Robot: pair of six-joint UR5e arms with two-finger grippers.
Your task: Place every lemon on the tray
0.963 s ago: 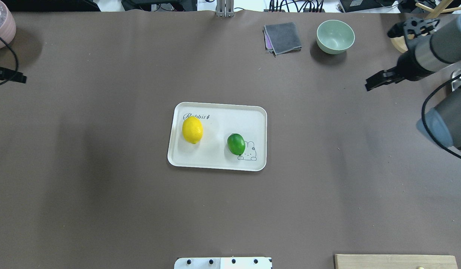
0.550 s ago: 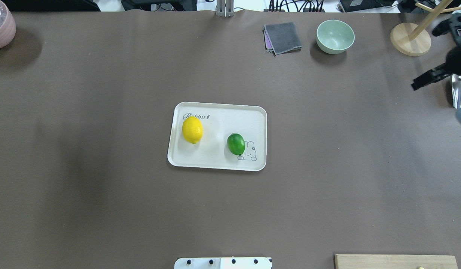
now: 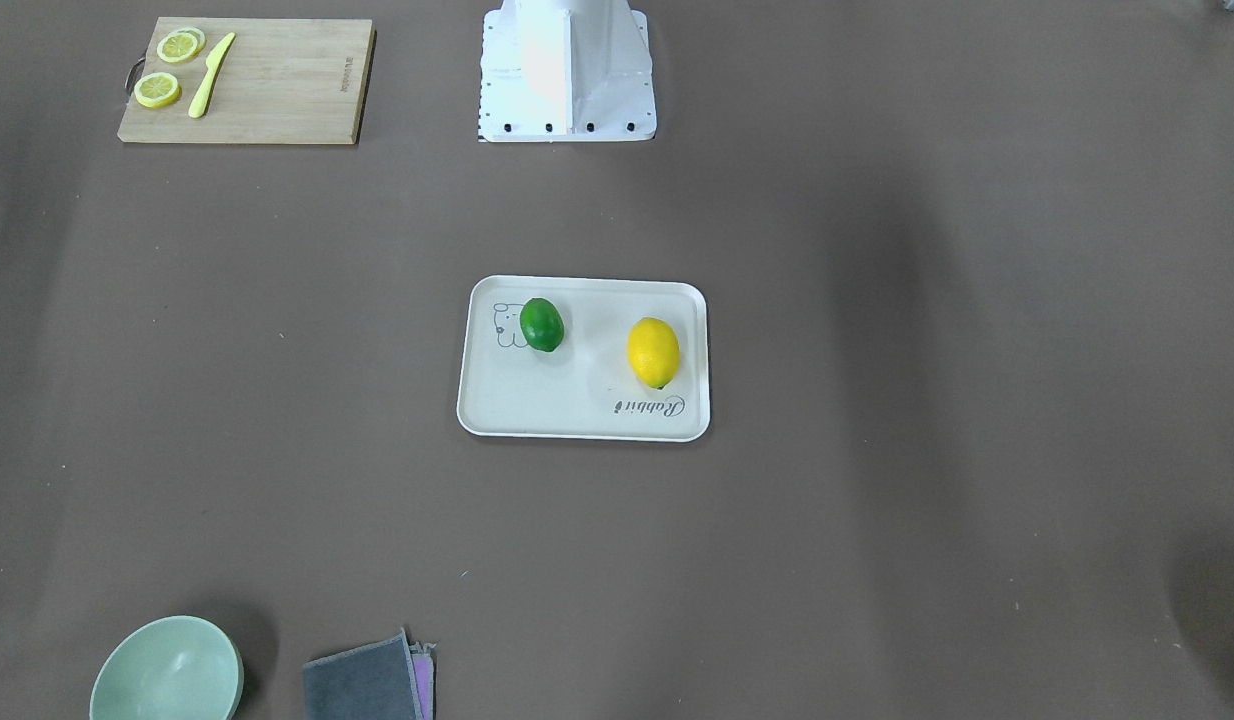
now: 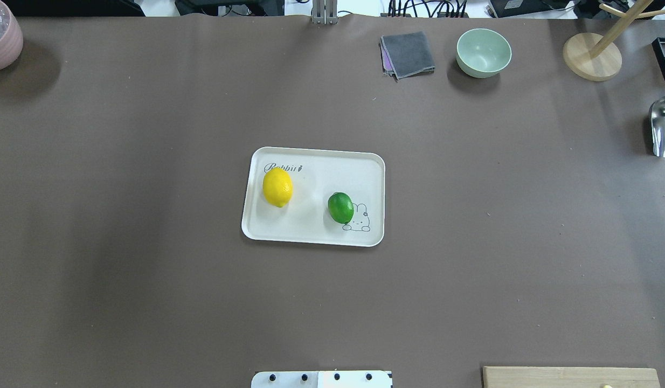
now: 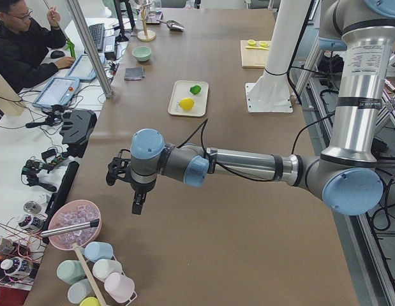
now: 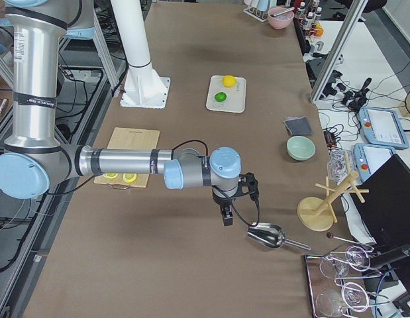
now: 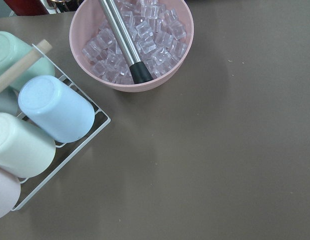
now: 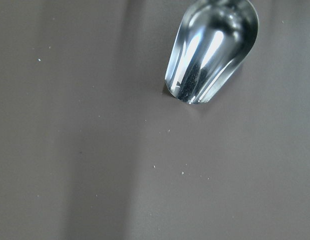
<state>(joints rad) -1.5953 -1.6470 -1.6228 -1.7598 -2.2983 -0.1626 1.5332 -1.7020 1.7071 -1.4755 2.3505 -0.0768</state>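
Observation:
The cream tray (image 4: pixel 311 233) lies mid-table. The yellow lemon (image 4: pixel 277 187) rests on its left part and the green lemon (image 4: pixel 340 207) on its right part by the rabbit print. Both also show in the front-facing view, yellow (image 3: pixel 653 352) and green (image 3: pixel 541 324). My left gripper (image 5: pixel 138 204) hangs far from the tray, above the table near the pink ice bowl. My right gripper (image 6: pixel 226 217) hangs near the metal scoop. Both show only in the side views, so I cannot tell whether they are open or shut. Neither holds a lemon.
A wooden cutting board (image 3: pixel 277 80) with lemon slices and a knife lies near the robot base. A green bowl (image 4: pixel 483 52), a grey cloth (image 4: pixel 408 54), a wooden stand (image 4: pixel 591 56) and a metal scoop (image 4: pixel 663 126) lie at the far right. A pink ice bowl (image 7: pixel 132 42) and a cup rack stand at the left end.
The right arm has drawn back to the right and left the overhead view. The left gripper has also gone from that view's left edge. The lemons and tray have not moved.

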